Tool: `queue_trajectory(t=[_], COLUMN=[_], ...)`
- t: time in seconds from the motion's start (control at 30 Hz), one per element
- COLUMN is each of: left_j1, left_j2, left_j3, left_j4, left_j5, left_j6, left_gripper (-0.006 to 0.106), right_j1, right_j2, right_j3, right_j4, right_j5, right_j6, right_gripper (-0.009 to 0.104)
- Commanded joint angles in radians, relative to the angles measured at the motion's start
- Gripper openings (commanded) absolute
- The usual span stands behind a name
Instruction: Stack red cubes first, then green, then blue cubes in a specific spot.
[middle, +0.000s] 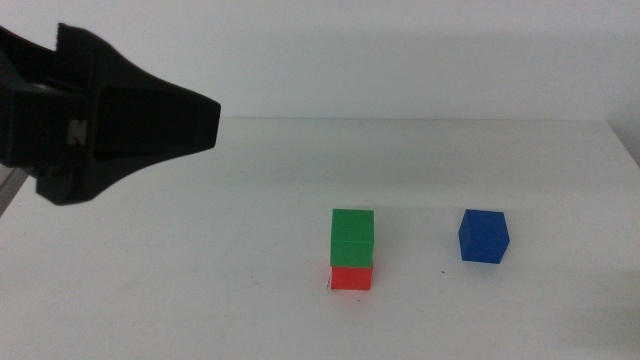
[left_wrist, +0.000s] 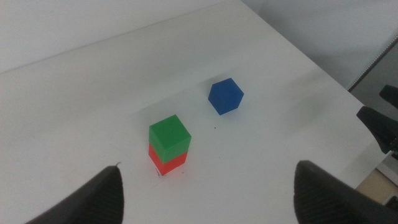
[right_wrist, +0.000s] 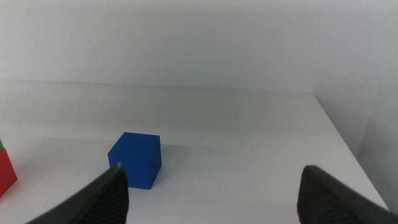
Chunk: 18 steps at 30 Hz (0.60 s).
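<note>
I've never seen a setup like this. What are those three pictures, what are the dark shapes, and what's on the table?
These are three cameras on a two-armed robot at a white table. The second looks forward and down over the table; the other two ride on the arms' wrists.

The big dark shape at the left of the overhead picture is the left end effector, raised above the table. In its own wrist picture its two jaws stand wide apart, holding nothing. The right end effector is open and empty too, raised on the near side of the blue cube.

On the table, a green cube sits on a red cube. The blue cube stands alone to their right, not yet stacked.
</note>
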Motion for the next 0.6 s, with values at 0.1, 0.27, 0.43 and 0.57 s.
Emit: queue_trajectory(t=[0.1, 0.27, 0.43, 0.57], left_j1=[0.000, 0.000, 0.000, 0.000], left_j2=[-0.011, -0.011, -0.011, -0.011], left_j3=[0.005, 0.005, 0.005, 0.005], left_j4=[-0.007, 0.011, 0.011, 0.009], left_j5=[-0.018, -0.024, -0.024, -0.025], left_j6=[0.000, 0.000, 0.000, 0.003], left_gripper=[0.094, 0.094, 0.094, 0.094], right_j1=[-0.008, -0.008, -0.008, -0.008], right_j2=[-0.005, -0.005, -0.005, 0.192], right_j3=[0.004, 0.004, -0.014, -0.266], right_j4=[-0.008, -0.019, 0.091, 0.097], right_j5=[-0.010, -0.032, -0.160, 0.103], right_j6=[-0.003, -0.017, 0.055, 0.067], right_gripper=[0.093, 0.093, 0.093, 0.093])
